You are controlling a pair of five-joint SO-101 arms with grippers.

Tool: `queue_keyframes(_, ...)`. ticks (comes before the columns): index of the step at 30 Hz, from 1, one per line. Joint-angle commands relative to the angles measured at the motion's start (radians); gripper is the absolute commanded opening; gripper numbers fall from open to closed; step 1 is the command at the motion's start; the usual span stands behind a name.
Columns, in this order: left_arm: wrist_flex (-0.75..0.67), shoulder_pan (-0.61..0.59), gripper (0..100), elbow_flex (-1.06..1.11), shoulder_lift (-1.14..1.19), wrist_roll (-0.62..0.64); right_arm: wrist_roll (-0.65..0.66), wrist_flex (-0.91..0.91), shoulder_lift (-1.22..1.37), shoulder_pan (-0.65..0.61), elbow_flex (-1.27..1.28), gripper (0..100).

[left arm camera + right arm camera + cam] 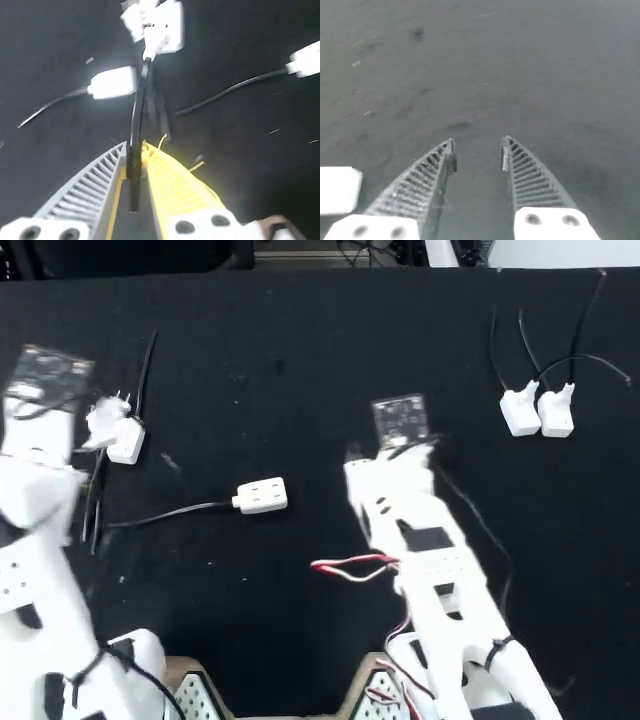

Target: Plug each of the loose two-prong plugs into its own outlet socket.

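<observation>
2 plugged already: white plastic outlet block (pixel 262 495) bare; left gripper (pixel 135 147) clenched on black cord (pixel 137 105) of white two-prong plug (pixel 156 25); right gripper (pixel 477 150) released.

I see a black table (pixel 300 350). Just off its middle, toward nine o'clock, a white socket block (pixel 262 495) lies on its black cord (pixel 165 512). Two white blocks (pixel 520 410) sit touching at two o'clock, and another white block (pixel 126 440) at nine o'clock.
</observation>
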Motion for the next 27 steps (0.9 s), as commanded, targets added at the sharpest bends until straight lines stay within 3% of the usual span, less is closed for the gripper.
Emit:
queue_keyframes(1, -0.081, 0.166, 3, 0.116, -0.057, 0.153, -0.092, -0.018, -0.048, 0.083, -0.025, 14.5)
queue_keyframes(6, -0.15, 0.409, 3, 0.186, -0.068, 0.284, -0.144, -0.018, -0.048, 0.115, -0.025, 14.5)
queue_keyframes(13, -0.269, 0.685, 3, 0.18, -0.064, 0.319, -0.144, -0.021, -0.048, 0.12, -0.027, 14.5)
queue_keyframes(19, -0.373, 0.854, 3, 0.263, -0.057, 0.318, -0.144, -0.021, -0.048, 0.126, -0.027, 14.5)
queue_keyframes(27, -0.384, 1.009, 3, 0.394, -0.058, 0.313, -0.149, -0.023, -0.048, 0.155, -0.028, 14.5)
